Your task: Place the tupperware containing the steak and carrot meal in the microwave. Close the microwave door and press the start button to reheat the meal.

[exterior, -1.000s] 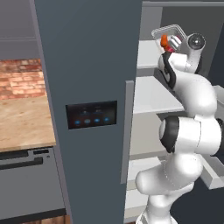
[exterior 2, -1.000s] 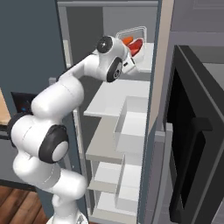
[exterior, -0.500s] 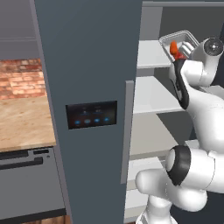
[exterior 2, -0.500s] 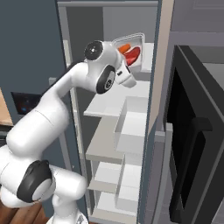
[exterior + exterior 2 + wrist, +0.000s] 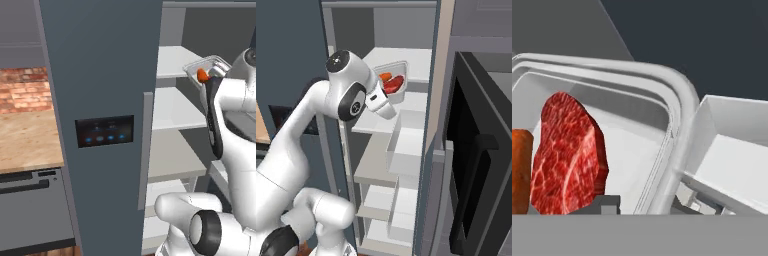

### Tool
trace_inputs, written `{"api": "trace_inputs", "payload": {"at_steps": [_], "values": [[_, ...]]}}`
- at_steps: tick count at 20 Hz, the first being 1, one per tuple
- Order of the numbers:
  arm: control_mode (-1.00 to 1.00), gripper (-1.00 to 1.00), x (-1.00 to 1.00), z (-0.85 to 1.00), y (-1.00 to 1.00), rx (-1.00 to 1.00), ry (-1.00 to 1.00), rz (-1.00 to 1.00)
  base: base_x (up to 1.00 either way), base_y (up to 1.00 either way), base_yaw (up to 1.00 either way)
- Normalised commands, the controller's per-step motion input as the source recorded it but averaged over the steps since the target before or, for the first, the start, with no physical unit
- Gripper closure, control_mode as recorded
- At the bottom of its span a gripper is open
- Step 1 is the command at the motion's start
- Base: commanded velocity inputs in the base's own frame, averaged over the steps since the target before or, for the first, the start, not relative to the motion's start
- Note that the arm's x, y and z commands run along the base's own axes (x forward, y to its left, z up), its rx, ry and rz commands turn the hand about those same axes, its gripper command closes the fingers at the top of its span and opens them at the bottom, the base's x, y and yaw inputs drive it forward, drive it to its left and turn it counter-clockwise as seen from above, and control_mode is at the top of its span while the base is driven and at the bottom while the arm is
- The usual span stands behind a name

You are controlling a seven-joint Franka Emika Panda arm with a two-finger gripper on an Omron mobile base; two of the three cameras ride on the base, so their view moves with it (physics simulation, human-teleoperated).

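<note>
The white arm rises from its base at the bottom of both base views, bends at a dark-ringed elbow joint low down, then climbs steeply to a rounded wrist held high. From that wrist the hand turns forward and slightly down. The pincer sits at the end of this short last link, in the right base view just to the right of the wrist's dark joint caps. In the hand view its two dark fingertips stand a little apart, clamped on the tupperware rim
</note>
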Motion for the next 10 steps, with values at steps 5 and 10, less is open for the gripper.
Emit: {"api": "trace_inputs", "payload": {"at_steps": [5,10], "values": [[-1.0,1.0,-1.0,-0.26,0.36,0.04,0.13,0.0,0.0,0.0,0.0],[-1.0,1.0,-0.91,-0.17,0.31,0.04,0.14,0.0,0.0,0.0,0.0]]}}
